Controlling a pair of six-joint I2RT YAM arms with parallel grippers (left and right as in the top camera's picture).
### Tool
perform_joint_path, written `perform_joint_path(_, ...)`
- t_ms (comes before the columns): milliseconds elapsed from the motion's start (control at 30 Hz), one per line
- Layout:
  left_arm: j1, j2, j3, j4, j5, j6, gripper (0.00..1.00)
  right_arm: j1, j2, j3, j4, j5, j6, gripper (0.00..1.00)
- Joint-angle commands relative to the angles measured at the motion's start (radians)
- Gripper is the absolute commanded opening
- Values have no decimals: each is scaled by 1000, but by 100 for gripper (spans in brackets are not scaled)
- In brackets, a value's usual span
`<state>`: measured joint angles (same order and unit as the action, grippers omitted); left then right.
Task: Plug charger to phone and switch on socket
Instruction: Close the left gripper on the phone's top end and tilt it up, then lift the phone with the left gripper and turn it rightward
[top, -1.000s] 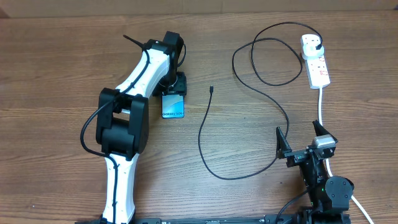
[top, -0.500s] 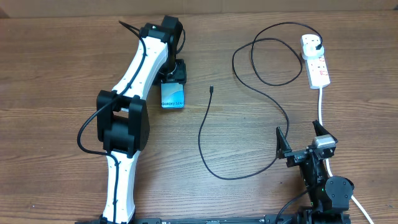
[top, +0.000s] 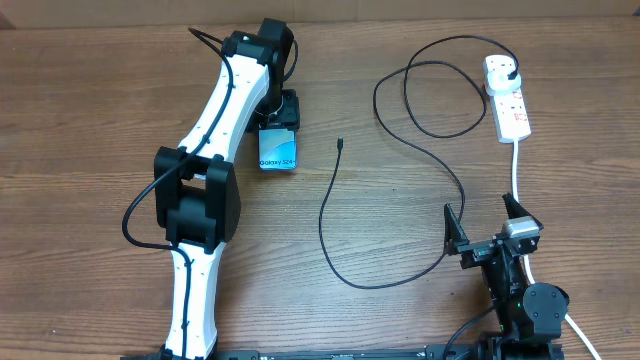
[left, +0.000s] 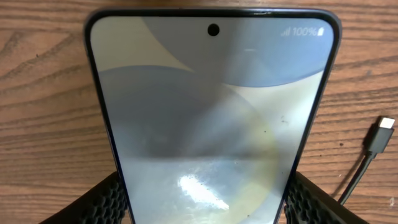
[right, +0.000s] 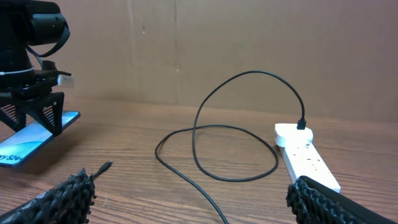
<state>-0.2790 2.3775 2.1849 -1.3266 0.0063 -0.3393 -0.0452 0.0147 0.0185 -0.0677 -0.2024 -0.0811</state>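
Left end effector (top: 280, 125), at the far left-centre of the tabletop (top: 100, 100): pinching the phone (top: 278, 160) across its long edges, black ribbed fingers (left: 112, 200) pressed against both sides. Screen lit and facing up, with a punch-hole camera at the end away from the grip. Phone tilted in the right wrist view; contact with the wood not discernible.

Charger (top: 330, 215): thin black cable in loose curves across the middle of the tabletop. Connector tip (top: 341, 143) free on the wood, just right of the phone and not touching it. Plug (top: 512, 68) seated in the far end of the power strip (top: 510, 105), at far right. Switch position not legible. White lead (top: 516, 165) running toward the near edge.

Right end effector (top: 487, 225), at near right: spread wide, empty, beside the white lead and well apart from the phone.
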Motion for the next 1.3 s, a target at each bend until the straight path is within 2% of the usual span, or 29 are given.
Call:
perform_joint_path(0,7,-3,30,-17,12,-38,4,-1,-11,-10,5,-1,6,100)
perform_joint_path(167,19,-3,30,-39,111,-62,4,-1,-11,-10,5,-1,6,100)
perform_joint_path(567,63,-3,30,-136,519,-63,4,-1,-11,-10,5,-1,6,100)
perform_joint_path(733,80,-3,30,-206,682,-164,4,-1,-11,-10,5,-1,6,100)
perform_joint_path(933,100,-3,30,-317,765,-338,4,-1,-11,-10,5,-1,6,100)
perform_joint_path(1100,105,-3,29,-364,864,-349,4,-1,-11,-10,5,-1,6,100)
perform_joint_path(1267,105,-3,29,-364,1048,-349,4,-1,-11,-10,5,-1,6,100)
